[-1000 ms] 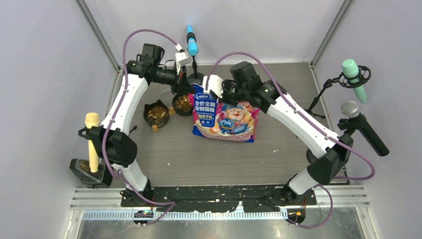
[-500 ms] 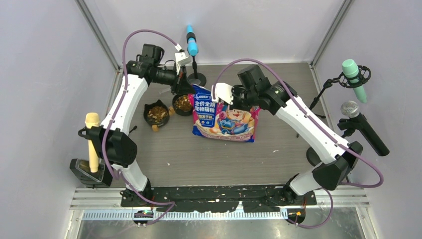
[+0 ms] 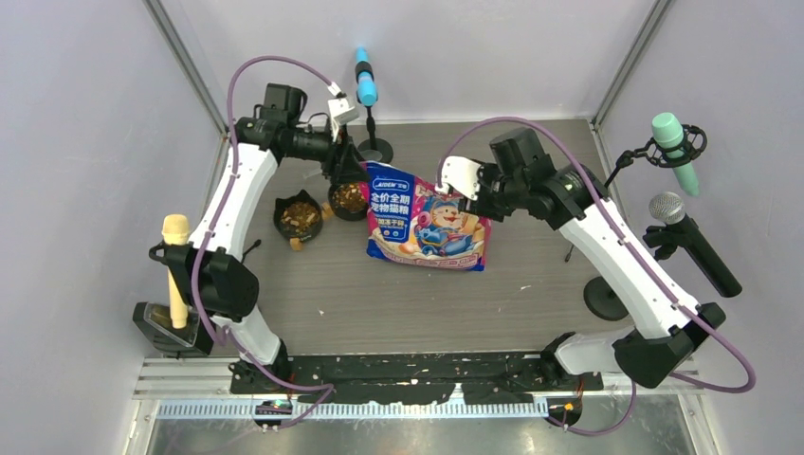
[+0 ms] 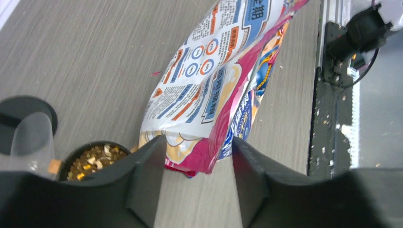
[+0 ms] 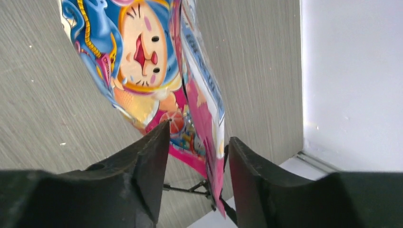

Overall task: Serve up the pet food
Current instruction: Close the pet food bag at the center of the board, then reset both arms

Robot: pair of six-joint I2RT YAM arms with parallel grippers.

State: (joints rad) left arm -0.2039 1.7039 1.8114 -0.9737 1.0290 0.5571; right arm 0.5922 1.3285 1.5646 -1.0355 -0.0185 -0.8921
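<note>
The pet food, brown and tan kibble, fills two small black bowls at the back left. One of these bowls shows in the left wrist view. The printed pink, white and blue bag rests on the table just right of them. My left gripper hovers at the bag's upper left corner, open; the corner lies ahead between its jaws, untouched. My right gripper is at the bag's upper right edge, open, with the pink edge loose between its fingers.
A blue microphone on a round stand stands behind the bowls. A green one and a black one stand at the right, a yellow one at the left. A brown bit lies in front of the left bowl.
Both grippers have opened and let go of the bag. The right arm has drawn back to the right, the left slightly back. The bag has settled on the table.
</note>
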